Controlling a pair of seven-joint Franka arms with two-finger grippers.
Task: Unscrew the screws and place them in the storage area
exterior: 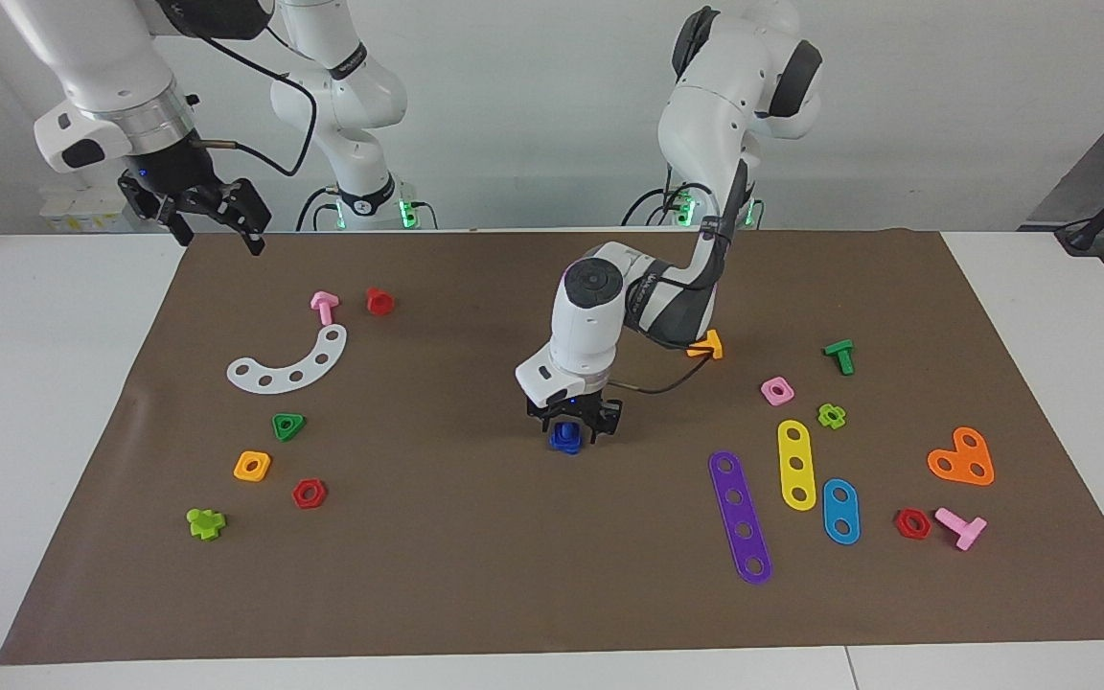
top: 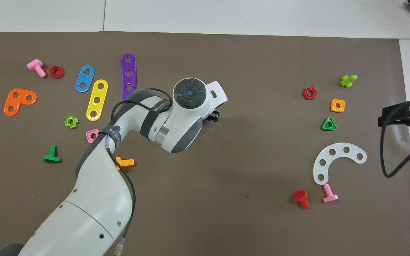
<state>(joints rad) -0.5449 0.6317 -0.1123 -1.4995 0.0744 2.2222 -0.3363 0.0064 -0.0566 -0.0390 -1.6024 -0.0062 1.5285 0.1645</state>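
1. A white bench (exterior: 54, 402) is shown, covered by a wide, matte brown mat (exterior: 475, 556) on which small glossy plastic toy parts are scattered.
2. The left gripper (exterior: 574, 428) is lowered over the mat's middle, straddling a small blue screw (exterior: 565, 439). The screw is not yet pinched; the pose suggests a grasp for twisting it loose.
3. The right gripper (exterior: 217, 225) is held raised above the mat's corner at the right arm's end, fingers spread and empty, apparently waiting.
4. The storage area (exterior: 274, 422) is taken to be the bare mat at the right arm's end, well apart from the blue screw.
5. It is marked by a flat white curved strip (exterior: 291, 364) with five holes.
6. Beside the strip lie a green triangle nut (exterior: 288, 425), an orange square nut (exterior: 252, 466) and a red hex nut (exterior: 309, 494).
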